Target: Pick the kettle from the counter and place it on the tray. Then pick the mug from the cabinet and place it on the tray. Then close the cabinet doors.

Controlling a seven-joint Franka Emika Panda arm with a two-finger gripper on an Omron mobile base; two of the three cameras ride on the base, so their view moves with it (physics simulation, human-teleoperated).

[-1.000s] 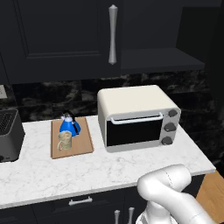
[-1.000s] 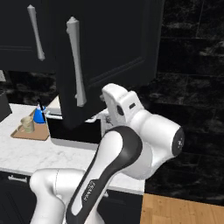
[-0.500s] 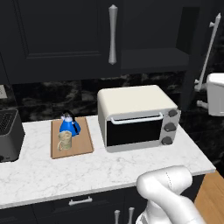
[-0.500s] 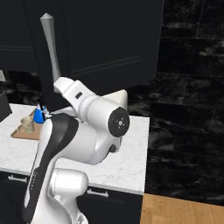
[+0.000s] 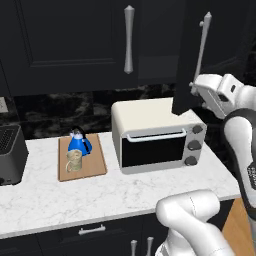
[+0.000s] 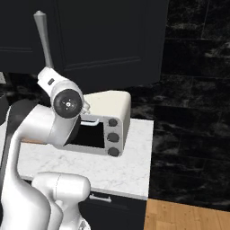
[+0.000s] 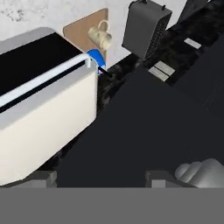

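Observation:
The blue kettle and the beige mug both stand on the wooden tray, at the left of the white counter. The hand view shows them too: kettle, mug, tray. The cabinet's left door is shut. Its right door, with a silver bar handle, stands partly open. My gripper presses against that door's outer face below the handle. Its fingertips stand apart with nothing between them, so it is open. The dark door panel is right in front.
A white toaster oven sits on the counter under the swinging door. A black appliance stands at the counter's left end. Dark drawers run below the worktop. Wooden floor lies to the right.
The right cabinet door has swung left toward shut, its handle now well inside the left base view. My hand has moved left with it, pushing on the panel.

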